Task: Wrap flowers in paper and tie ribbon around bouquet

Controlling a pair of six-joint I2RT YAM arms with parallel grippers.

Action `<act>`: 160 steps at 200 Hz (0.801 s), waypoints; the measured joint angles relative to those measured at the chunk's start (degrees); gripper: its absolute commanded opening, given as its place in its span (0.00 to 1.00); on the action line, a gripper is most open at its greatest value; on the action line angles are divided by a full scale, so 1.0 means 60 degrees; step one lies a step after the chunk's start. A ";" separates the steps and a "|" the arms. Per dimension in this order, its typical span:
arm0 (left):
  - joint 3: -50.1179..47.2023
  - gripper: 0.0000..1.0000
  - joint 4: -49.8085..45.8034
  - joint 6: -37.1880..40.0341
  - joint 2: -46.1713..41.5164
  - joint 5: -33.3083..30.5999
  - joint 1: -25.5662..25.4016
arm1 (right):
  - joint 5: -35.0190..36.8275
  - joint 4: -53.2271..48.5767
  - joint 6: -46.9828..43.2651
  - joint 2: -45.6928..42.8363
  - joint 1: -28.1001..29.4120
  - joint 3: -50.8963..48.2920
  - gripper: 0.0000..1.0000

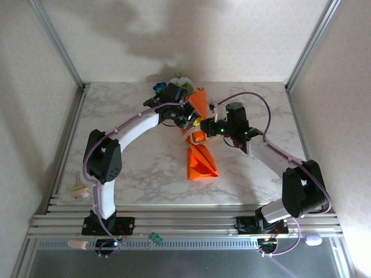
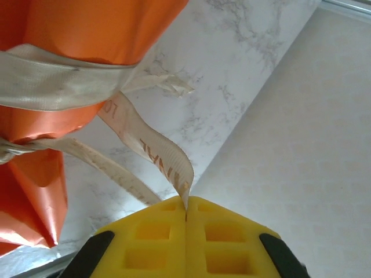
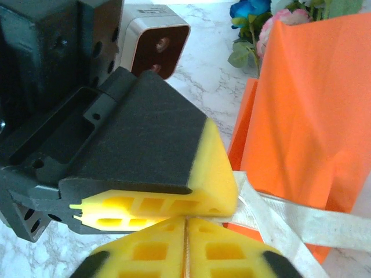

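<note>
The bouquet is lying on the white, marble-look table, in the upper middle of the top view. The paper is bright orange, thin and smooth. It is making a long cone with sharp folds at its lower end. The flowers are poking out of the wide end. A blue one and a pink one are showing, with green leaves.

The ribbon is a flat, cream-white cloth strip with a fine woven look and faint letters on it. It is going round the orange cone like a belt, and loose ends are hanging off it.

The left fingers are yellow blocks with square holes. They are pressing tight together at the bottom middle of the left wrist view and pinching the end of one ribbon strip. The strip is curving up from them to the belt on the cone.

The right fingers are the same kind of yellow blocks. They are sitting close together at the bottom of the right wrist view, with a thin pale line between them. I cannot tell if any ribbon is in there. The ribbon is running just beside them, on the right.

The left arm is white and is bending in a big curve from the lower left up to the cone. The right arm is reaching in from the lower right. Both sets of fingers are meeting at the middle of the cone, very near each other.
</note>
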 measured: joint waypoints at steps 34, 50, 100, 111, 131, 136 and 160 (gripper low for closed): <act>0.0557 0.00 -0.0634 0.0681 0.0000 -0.0259 0.0029 | 0.0233 -0.0419 0.0004 -0.0659 -0.0131 -0.0164 0.56; 0.0794 0.00 -0.0794 0.0947 0.0000 -0.0273 0.0058 | 0.0149 -0.0474 -0.0004 -0.1009 -0.0353 -0.0441 0.57; 0.1078 0.00 -0.1446 0.1785 -0.0124 -0.0248 0.0091 | 0.0025 -0.0222 -0.0022 -0.1209 -0.0790 -0.1504 0.58; 0.1078 0.00 -0.1494 0.1938 -0.0149 -0.0193 0.0138 | -0.0175 -0.0055 -0.0022 -0.1249 -0.0841 -0.1716 0.60; 0.1078 0.00 -0.1472 0.2262 -0.0197 0.0025 0.0321 | -0.0678 0.0495 0.0004 -0.1293 -0.1053 -0.1974 0.64; 0.1078 0.00 -0.1435 0.2364 -0.0211 0.0095 0.0382 | -0.0823 0.0670 0.0044 -0.1311 -0.1122 -0.2036 0.66; 0.1078 0.00 -0.1140 0.2863 -0.0240 0.0532 0.0656 | -0.1384 0.1377 0.0080 -0.1384 -0.1322 -0.2186 0.70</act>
